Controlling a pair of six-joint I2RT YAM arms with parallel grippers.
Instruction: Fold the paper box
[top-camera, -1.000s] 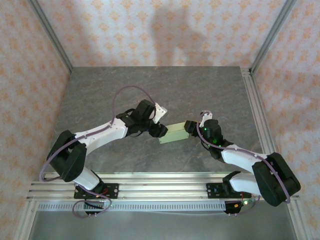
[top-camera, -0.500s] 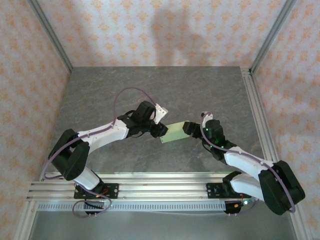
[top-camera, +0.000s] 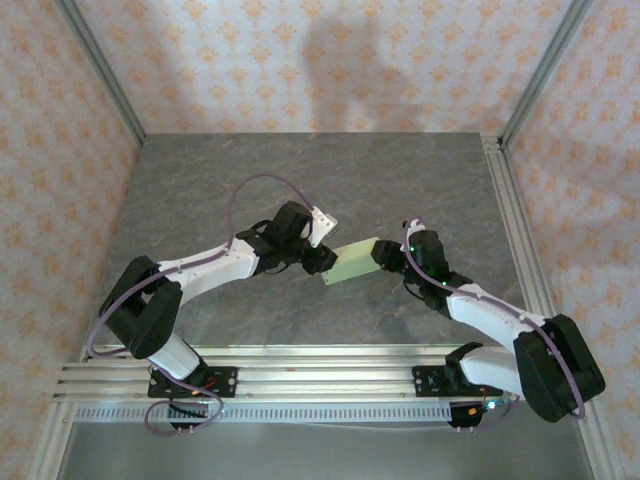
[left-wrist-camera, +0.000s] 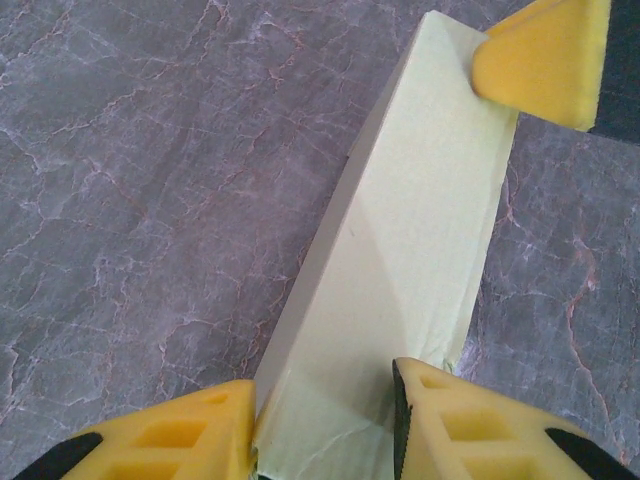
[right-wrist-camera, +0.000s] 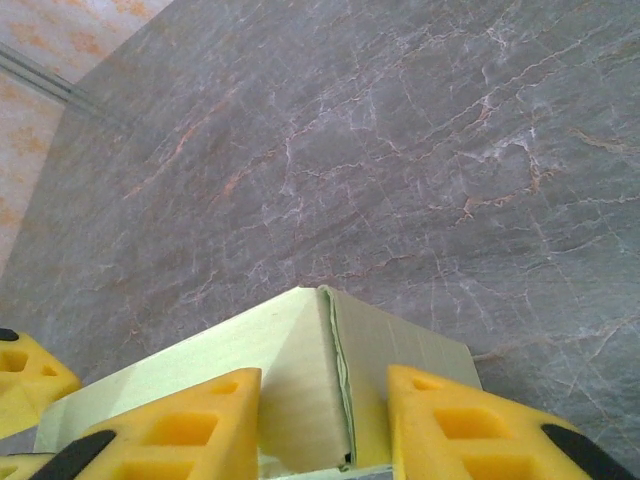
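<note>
The box (top-camera: 350, 262), a long, narrow block of pale yellow-green card, is held near the middle of the grey marbled table (top-camera: 250, 170). It spans the gap between the two grippers and slants from lower left to upper right in the top view. The left gripper (top-camera: 322, 260) has the box's left end between its jaws, which pinch the card. In the left wrist view its yellow fingers (left-wrist-camera: 170, 440) sit close against the near end, one at the shaded narrow side and one on the lit broad face, where the card shows slight creases. The right gripper (top-camera: 384, 256) takes the opposite end the same way. In the right wrist view its yellow fingers (right-wrist-camera: 480, 430) press on the box from both sides, jaws closed on it, and a seam (right-wrist-camera: 338, 370) where two flaps meet runs between them. In the left wrist view one yellow finger of the right gripper touches the box's far corner at the upper right. In the right wrist view a yellow finger of the left gripper shows at the left edge, by the box's far end. Whether the box rests on the table or is held just above it cannot be told. Both arms reach inward from the near rail (top-camera: 320, 375), and patterned walls (top-camera: 300, 60) stand around the table.
</note>
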